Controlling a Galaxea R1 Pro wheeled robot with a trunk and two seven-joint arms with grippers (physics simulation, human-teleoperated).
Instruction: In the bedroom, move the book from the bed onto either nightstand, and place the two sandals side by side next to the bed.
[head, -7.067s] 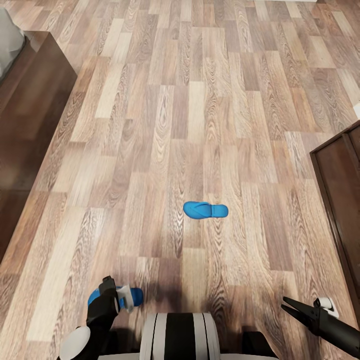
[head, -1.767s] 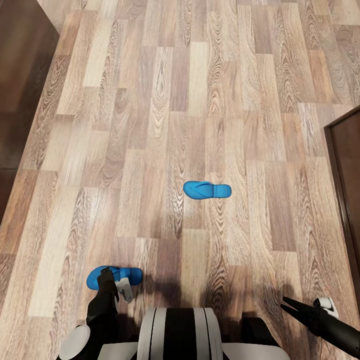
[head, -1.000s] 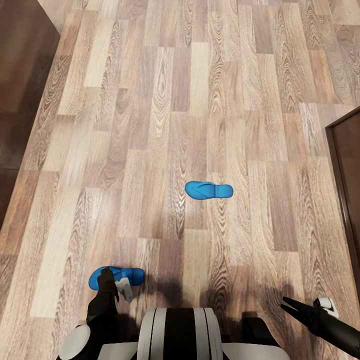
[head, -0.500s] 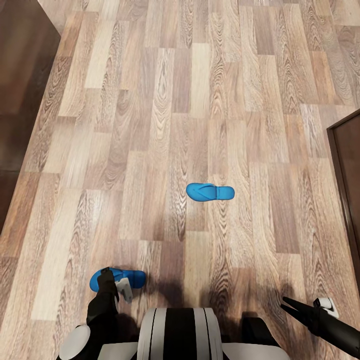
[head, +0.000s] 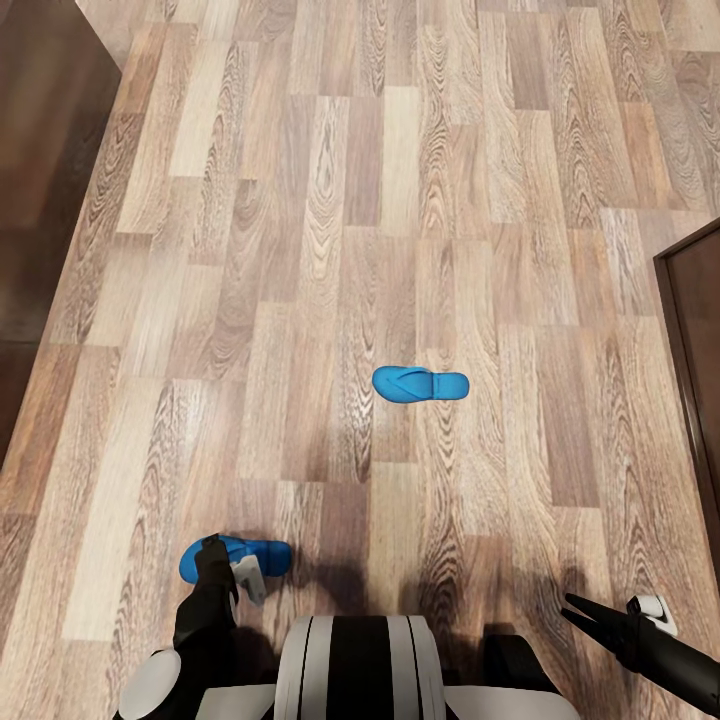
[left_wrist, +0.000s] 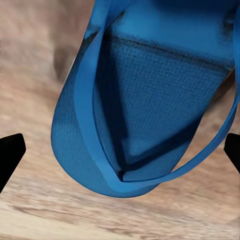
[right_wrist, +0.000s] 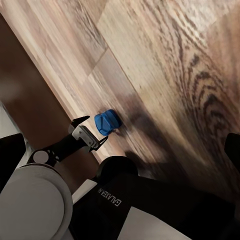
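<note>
The near bright blue rubber flip-flop sandal (head: 235, 555) lies flat on the wood plank floor (head: 400, 200), under the left gripper (left_wrist: 120, 150), jaws released and straddling it. Likely light and flexible; grip the sole edges. Right gripper (head: 585, 612) jaws released. The second matching sandal (head: 420, 383) lies well beyond the first.

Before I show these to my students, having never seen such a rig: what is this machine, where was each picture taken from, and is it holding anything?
A wheeled two-armed robot, drawn by a simulator. The large picture looks down from its head: left arm, right arm and white trunk at the bottom, plank floor beyond. The other two look along each arm's jaws. Two blue sandals: the far sandal lies on the floor ahead; the near sandal sits just under the left jaws, which stand wide open, gripping nothing.
</note>
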